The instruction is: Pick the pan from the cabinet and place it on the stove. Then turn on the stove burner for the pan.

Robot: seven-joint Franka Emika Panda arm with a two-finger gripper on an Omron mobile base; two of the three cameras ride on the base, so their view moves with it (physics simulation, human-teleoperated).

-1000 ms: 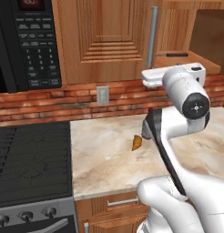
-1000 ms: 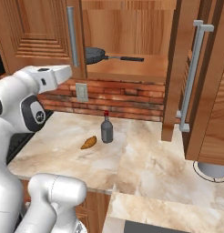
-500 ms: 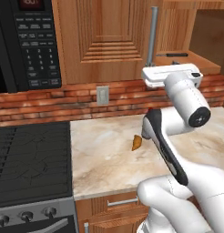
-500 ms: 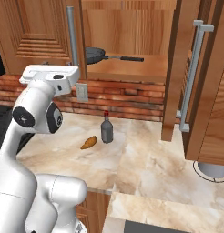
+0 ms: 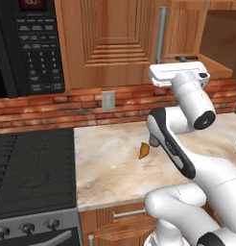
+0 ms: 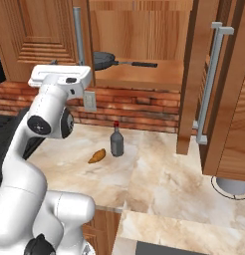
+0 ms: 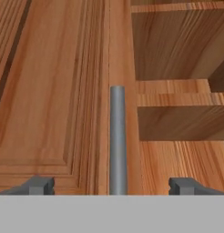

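**A:** Checking status: your pincer point(image 7: 112, 185) is spread wide with nothing in it, pointed at the closed door's silver bar handle point(image 7: 117, 136), which sits between the two tips.

**B:** Where's the pan point(image 6: 105, 60)?

**A:** On the shelf of the open cabinet point(image 6: 144, 30), just right of that bar, flat, with its long handle point(image 6: 137, 63) running off to the right. You're not on it yet; the hand point(image 5: 180, 74) is below and left of the shelf opening.

**B:** How will it handle?

**A:** Looks rigid and metal, probably on the heavy side. Gripped at the handle's far end it will likely droop and twist. I'd take the handle close to the bowl, or pinch the rim. The finish looks smooth, so expect some slip.

**B:** Obstacles?

**A:** The open door point(image 6: 221, 89) hangs to the right. Bottle point(image 6: 116, 141) stands on the table point(image 6: 159, 174) below. Stove point(image 5: 33, 168) is left.
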